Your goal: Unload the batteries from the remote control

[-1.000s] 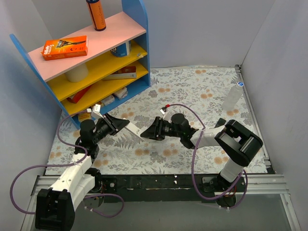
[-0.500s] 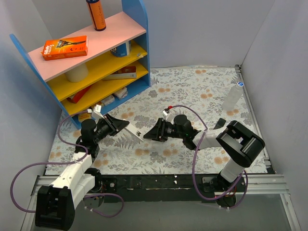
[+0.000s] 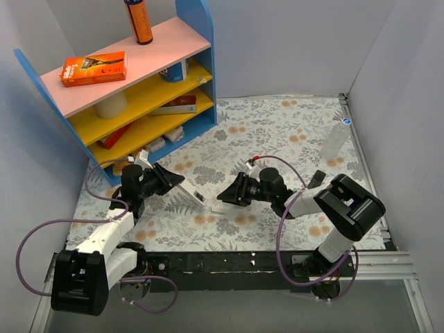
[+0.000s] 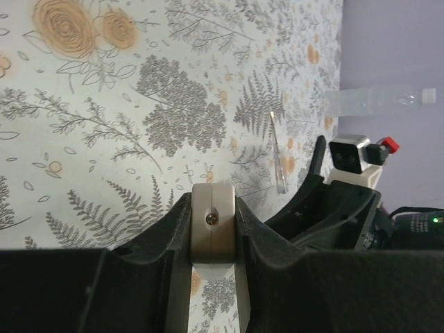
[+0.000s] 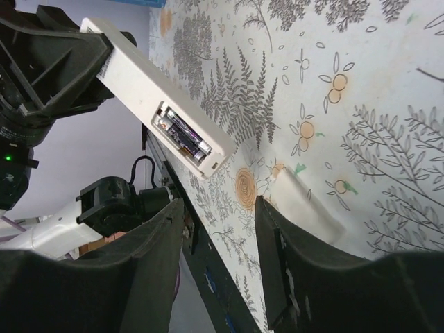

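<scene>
My left gripper point(image 3: 168, 182) is shut on one end of a white remote point(image 3: 189, 192) and holds it tilted above the table. In the left wrist view the fingers point(image 4: 170, 232) clamp the remote's end point(image 4: 213, 225). The remote's point(image 5: 149, 90) back compartment is open, and two dark batteries point(image 5: 184, 133) sit inside it. My right gripper point(image 3: 229, 195) is open and empty, a short way right of the remote's free end; in its own view it point(image 5: 218, 239) is below the compartment. A flat white cover piece point(image 5: 312, 208) lies on the table under it.
A blue shelf unit point(image 3: 198, 41) with pink and yellow boards stands at the back left, holding boxes and a can. A clear bottle point(image 3: 334, 142) stands at the right wall. A small black piece point(image 3: 318, 177) lies near the right arm.
My right gripper has drawn back to the right, away from the remote's end. My left gripper has moved slightly lower, with the remote still in it.
</scene>
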Controlling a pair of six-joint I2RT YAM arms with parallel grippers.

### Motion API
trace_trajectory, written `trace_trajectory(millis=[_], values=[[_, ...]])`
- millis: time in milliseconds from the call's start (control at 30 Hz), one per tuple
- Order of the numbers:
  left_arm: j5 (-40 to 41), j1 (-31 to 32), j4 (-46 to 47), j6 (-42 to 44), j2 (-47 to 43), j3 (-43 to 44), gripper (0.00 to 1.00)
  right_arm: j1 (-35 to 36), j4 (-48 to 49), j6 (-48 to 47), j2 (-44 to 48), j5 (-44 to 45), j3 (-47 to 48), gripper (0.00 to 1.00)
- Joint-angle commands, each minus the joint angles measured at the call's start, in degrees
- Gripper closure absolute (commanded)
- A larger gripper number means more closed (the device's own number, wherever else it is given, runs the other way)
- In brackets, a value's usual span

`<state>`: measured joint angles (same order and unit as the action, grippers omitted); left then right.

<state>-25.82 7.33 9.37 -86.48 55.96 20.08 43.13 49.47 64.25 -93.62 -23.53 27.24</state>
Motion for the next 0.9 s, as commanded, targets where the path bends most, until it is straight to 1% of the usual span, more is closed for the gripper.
trace_trajectory(millis=[0, 33, 67, 133, 167, 200, 267, 300, 333, 367, 400, 433, 467, 500, 533, 567, 600, 667, 867], values=[[1.0, 0.0, -4.4, 3.2, 1.8, 2.8, 1.00, -1.5, -1.3, -3.6, 2.6, 0.8, -0.5, 0.47], [0.3, 0.0, -4.1, 3.7, 2.3, 2.8, 1.00, -1.6, -2.8, -4.6, 3.0, 1.2, -0.3, 0.46], [-1.7, 0.0, -3.9, 3.9, 2.7, 2.9, 1.00, -1.7, -6.9, -7.1, 4.1, 2.4, 0.5, 0.45], [-3.5, 0.0, -4.1, 4.4, 3.6, 3.7, 1.00, -1.9, -11.4, -10.4, 5.3, 3.7, 1.8, 0.44], [-4.4, 0.0, -4.5, 4.7, 4.0, 4.3, 1.00, -1.8, -13.8, -13.7, 6.7, 5.1, 3.3, 0.44], [-6.2, 0.0, -5.9, 5.3, 4.2, 4.9, 1.00, -1.8, -19.1, -15.5, 7.5, 5.9, 4.1, 0.43], [-8.1, 0.0, -7.5, 7.3, 5.0, 7.2, 1.00, -1.8, -23.8, -19.1, 9.9, 9.2, 6.9, 0.43], [-10.9, 0.0, -8.2, 8.1, 5.5, 8.0, 1.00, -1.8, -29.6, -23.7, 10.8, 10.3, 8.1, 0.43], [-12.7, 0.0, -9.0, 8.6, 6.0, 8.7, 1.00, -1.8, -32.7, -26.0, 11.6, 11.7, 9.5, 0.43], [-15.1, 0.0, -9.0, 10.2, 7.7, 10.5, 1.00, -1.8, -36.7, -28.7, 13.1, 15.6, 10.9, 0.43], [-18.4, 0.0, -12.6, 11.1, 8.5, 11.5, 1.00, -1.8, -40.4, -32.9, 13.7, 18.0, 13.8, 0.43], [-20.2, 0.0, -14.1, 12.0, 9.6, 12.4, 1.00, -1.8, -47.6, -35.0, 14.4, 20.7, 15.0, 0.43], [-21.7, 0.0, -15.7, 13.5, 11.8, 14.4, 1.00, -1.8, -51.1, -36.4, 15.6, 27.1, 16.0, 0.43], [-22.6, 0.1, -18.0, 15.1, 12.5, 15.0, 1.00, -1.9, -53.8, -37.0, 16.3, 30.2, 17.5, 0.43], [-23.3, 0.5, -17.9, 14.7, 12.9, 15.1, 1.00, -1.9, -58.5, -39.0, 16.8, 32.6, 17.9, 0.43], [-23.9, 0.6, -17.3, 14.4, 13.2, 14.2, 1.00, -1.9, -60.1, -40.0, 17.9, 35.5, 18.4, 0.43], [-24.5, 0.7, -15.6, 13.7, 13.2, 13.6, 1.00, -2.1, -61.8, -41.0, 18.1, 36.5, 18.7, 0.43], [-24.8, 0.7, -15.6, 13.7, 13.1, 13.3, 1.00, -2.2, -66.2, -42.8, 18.1, 39.2, 19.7, 0.43], [-24.6, 0.8, -15.3, 13.7, 10.1, 12.4, 1.00, -4.3, -68.3, -45.3, 15.0, 37.4, 18.5, 0.43]])
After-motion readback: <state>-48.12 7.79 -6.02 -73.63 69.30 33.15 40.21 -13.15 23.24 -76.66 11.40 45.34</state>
